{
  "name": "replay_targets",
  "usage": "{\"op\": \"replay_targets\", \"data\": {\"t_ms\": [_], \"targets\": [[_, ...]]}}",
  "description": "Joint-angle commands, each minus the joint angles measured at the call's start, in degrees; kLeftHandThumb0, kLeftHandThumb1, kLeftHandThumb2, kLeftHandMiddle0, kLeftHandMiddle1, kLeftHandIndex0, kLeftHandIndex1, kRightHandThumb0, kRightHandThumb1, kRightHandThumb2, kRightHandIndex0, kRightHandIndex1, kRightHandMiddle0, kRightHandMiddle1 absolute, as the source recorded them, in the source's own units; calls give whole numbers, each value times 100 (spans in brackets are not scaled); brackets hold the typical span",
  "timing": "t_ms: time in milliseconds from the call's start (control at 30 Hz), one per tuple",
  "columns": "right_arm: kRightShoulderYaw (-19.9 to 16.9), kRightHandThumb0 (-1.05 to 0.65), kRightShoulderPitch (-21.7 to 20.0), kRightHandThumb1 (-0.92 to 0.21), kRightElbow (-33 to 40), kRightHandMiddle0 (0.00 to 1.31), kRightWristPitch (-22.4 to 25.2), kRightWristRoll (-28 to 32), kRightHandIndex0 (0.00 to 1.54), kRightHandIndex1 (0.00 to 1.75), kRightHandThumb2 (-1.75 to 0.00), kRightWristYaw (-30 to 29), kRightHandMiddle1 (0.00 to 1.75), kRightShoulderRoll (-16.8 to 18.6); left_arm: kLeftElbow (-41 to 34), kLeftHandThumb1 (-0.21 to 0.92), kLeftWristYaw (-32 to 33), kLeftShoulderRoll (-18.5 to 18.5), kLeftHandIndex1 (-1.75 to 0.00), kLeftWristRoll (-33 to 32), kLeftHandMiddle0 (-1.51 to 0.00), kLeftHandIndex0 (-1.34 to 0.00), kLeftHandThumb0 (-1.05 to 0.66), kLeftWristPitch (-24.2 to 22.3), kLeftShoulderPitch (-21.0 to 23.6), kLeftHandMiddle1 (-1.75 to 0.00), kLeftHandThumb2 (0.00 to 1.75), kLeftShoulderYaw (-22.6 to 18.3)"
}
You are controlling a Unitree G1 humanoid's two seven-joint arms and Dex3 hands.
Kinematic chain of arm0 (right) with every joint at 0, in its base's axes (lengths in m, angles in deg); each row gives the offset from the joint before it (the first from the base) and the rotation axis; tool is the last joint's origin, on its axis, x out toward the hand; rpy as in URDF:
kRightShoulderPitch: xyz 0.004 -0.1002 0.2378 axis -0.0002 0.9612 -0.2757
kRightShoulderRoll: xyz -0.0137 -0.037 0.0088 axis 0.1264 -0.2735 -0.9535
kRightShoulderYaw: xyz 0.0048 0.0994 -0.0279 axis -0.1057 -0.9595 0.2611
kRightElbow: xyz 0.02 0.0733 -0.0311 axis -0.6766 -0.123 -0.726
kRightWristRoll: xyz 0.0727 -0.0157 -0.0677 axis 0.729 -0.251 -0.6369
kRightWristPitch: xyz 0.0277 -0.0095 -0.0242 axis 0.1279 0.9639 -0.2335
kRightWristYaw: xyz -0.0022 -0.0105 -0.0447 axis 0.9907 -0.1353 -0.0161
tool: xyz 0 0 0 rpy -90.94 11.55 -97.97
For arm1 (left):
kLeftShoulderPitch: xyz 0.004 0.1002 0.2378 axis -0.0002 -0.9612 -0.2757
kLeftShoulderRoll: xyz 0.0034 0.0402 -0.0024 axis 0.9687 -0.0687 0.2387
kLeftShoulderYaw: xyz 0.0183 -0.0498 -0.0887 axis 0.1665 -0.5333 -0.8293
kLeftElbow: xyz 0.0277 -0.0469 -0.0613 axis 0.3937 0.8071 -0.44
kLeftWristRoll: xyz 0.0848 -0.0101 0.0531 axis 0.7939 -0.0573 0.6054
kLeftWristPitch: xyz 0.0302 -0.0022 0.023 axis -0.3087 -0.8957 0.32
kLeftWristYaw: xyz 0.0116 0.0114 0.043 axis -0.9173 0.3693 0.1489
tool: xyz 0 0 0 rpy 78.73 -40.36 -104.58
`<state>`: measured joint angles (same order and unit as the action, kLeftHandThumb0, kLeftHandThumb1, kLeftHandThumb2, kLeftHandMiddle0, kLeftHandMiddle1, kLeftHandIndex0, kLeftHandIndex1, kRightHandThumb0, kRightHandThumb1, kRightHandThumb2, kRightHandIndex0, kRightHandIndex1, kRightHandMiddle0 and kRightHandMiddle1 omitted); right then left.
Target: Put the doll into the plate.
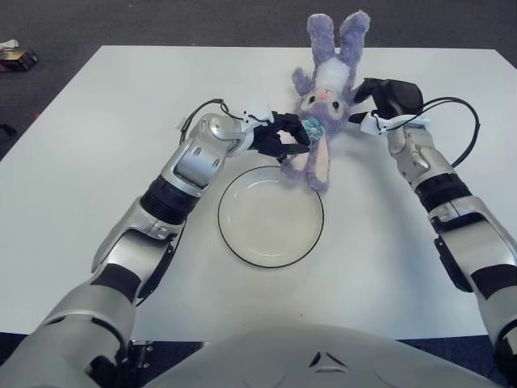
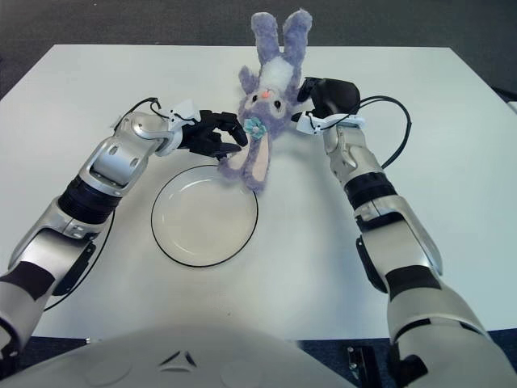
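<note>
Lying just nearer than both hands, the plate [image 1: 271, 216] sat bare on the white table [image 1: 97, 162]. Beyond it, the left hand [image 1: 283, 139] sat beside the purple bunny doll [image 1: 319, 121] at its left flank, while the right hand [image 1: 386, 99] hovered just right of it, fingers' state unclear.

Both head-mounted eyes look forward and down, sharing the table [image 1: 97, 121].

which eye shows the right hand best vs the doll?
Right eye view: the right hand sits nearer frame centre, a fingertip touching the doll. Left eye view shows the same, further right. The left hand is beside the doll.
</note>
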<state>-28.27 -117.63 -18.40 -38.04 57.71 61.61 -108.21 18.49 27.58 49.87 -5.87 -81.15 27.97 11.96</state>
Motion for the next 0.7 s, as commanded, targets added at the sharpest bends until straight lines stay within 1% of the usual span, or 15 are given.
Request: {"op": "replay_targets", "data": {"t_ms": [0, 100, 200, 267, 333, 367, 400, 500, 667], "targets": [[-404, 0, 199, -84, 505, 83, 512, 392, 102, 85, -1, 520, 88, -10, 20, 92, 51, 37, -135, 81, -35, -22, -46, 42, 42, -155, 23, -17], [-568, 0, 278, -83, 716, 81, 728, 592, 106, 76, -1, 797, 93, -2, 22, 92, 70, 34, -135, 98, -35, -22, -46, 46, 38, -155, 23, -11], [-793, 0, 426, -82, 996, 81, 901, 888, 111, 68, 0, 1176, 95, -67, 68, 92, 116, 31, -135, 150, -35, -22, -46, 133, 24, -155, 23, -7], [-1014, 0, 533, -82, 1173, 82, 1024, 1189, 114, 61, 0, 1468, 96, -97, 156, 92, 198, 28, -136, 236, -35, -23, -46, 325, 6, -155, 23, -1], [-1136, 0, 587, -81, 1271, 82, 1119, 1351, 116, 58, 0, 1632, 96, -105, 219, 92, 272, 30, -137, 312, -35, -23, -46, 509, -14, -155, 23, 5], [-1172, 0, 603, -81, 1304, 82, 1159, 1400, 116, 57, 0, 1685, 97, -107, 243, 92, 305, 33, -137, 344, -35, -22, -46, 594, -24, -155, 23, 8], [-1217, 0, 619, -81, 1346, 83, 1229, 1470, 119, 52, 0, 1751, 97, -105, 280, 92, 382, 43, -141, 414, -32, -19, -46, 755, -42, -157, 24, 12], [-1302, 0, 667, -81, 1481, 83, 1418, 1596, 120, 49, 0, 1882, 98, -97, 403, 92, 570, 50, -142, 601, -34, -20, -46, 1096, -58, -156, 23, 23], [-1374, 0, 746, -81, 1704, 82, 1659, 1704, 121, 46, 0, 1995, 101, -89, 765, 92, 713, 1, -144, 802, -34, -21, -47, 1397, 39, -155, 22, 12]]}}
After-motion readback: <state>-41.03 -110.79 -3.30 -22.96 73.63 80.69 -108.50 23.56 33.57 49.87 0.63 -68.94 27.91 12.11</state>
